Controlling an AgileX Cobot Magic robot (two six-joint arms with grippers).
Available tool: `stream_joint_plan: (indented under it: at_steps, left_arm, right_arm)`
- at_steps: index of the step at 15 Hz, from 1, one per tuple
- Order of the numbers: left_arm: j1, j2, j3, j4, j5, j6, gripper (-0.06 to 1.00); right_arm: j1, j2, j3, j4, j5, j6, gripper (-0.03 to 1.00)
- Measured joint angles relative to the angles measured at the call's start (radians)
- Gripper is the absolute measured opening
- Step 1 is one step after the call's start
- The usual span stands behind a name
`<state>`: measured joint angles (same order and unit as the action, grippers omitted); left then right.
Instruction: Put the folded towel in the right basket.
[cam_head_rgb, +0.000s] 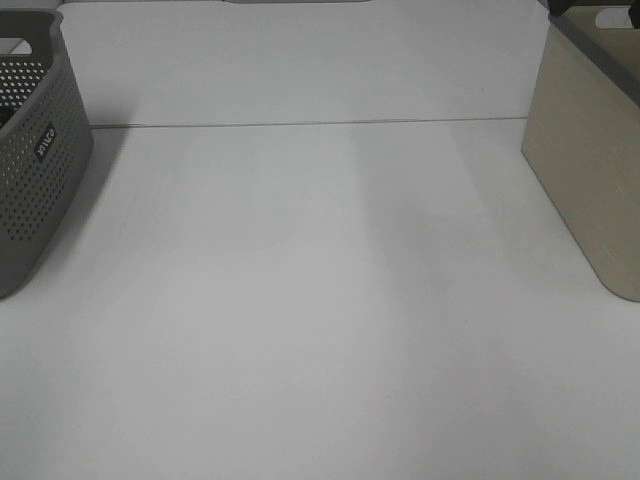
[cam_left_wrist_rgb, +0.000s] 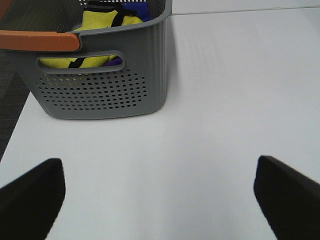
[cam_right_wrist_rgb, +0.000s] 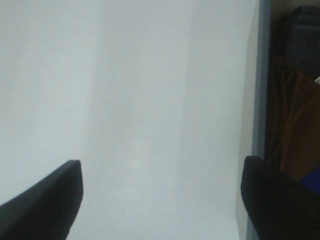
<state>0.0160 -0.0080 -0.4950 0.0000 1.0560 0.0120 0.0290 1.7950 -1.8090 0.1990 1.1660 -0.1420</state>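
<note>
No folded towel lies on the white table (cam_head_rgb: 320, 300). The right basket (cam_head_rgb: 590, 160) is beige with a grey rim and stands at the table's right edge. In the right wrist view its wall (cam_right_wrist_rgb: 251, 125) shows, with brown fabric (cam_right_wrist_rgb: 295, 125) inside; I cannot tell whether that is the towel. My left gripper (cam_left_wrist_rgb: 160, 195) is open and empty above the table, facing the grey perforated basket (cam_left_wrist_rgb: 105, 85). My right gripper (cam_right_wrist_rgb: 160, 195) is open and empty above the table beside the right basket. Only the fingertips of my right gripper show in the exterior high view.
The grey perforated basket (cam_head_rgb: 30, 150) stands at the table's left edge. It holds yellow cloth (cam_left_wrist_rgb: 102, 22) and blue-purple cloth (cam_left_wrist_rgb: 135, 7), and has an orange handle (cam_left_wrist_rgb: 37, 40). A seam (cam_head_rgb: 300, 124) crosses the table at the back.
</note>
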Motion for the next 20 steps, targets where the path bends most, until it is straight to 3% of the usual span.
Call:
stream_joint_plan:
  at_steps: [3,7,12,17,20]
  left_arm:
    - [0.0,0.0,0.0,0.0,0.0,0.0,0.97]
    - [0.0,0.0,0.0,0.0,0.0,0.0,0.97]
    - [0.0,0.0,0.0,0.0,0.0,0.0,0.97]
    - [0.0,0.0,0.0,0.0,0.0,0.0,0.97]
    - [0.0,0.0,0.0,0.0,0.0,0.0,0.97]
  right_arm:
    - [0.052,-0.013,0.001,-0.058,0.049,0.037,0.82]
    - [0.053,-0.127,0.147,-0.065,0.048,0.058,0.82]
    - [0.053,-0.387,0.487,-0.083,0.051,0.059,0.82]
    - [0.053,-0.778,0.952,-0.084,0.051,0.059,0.82]
    - [0.053,-0.997,1.119,-0.092,0.052,0.055,0.82]
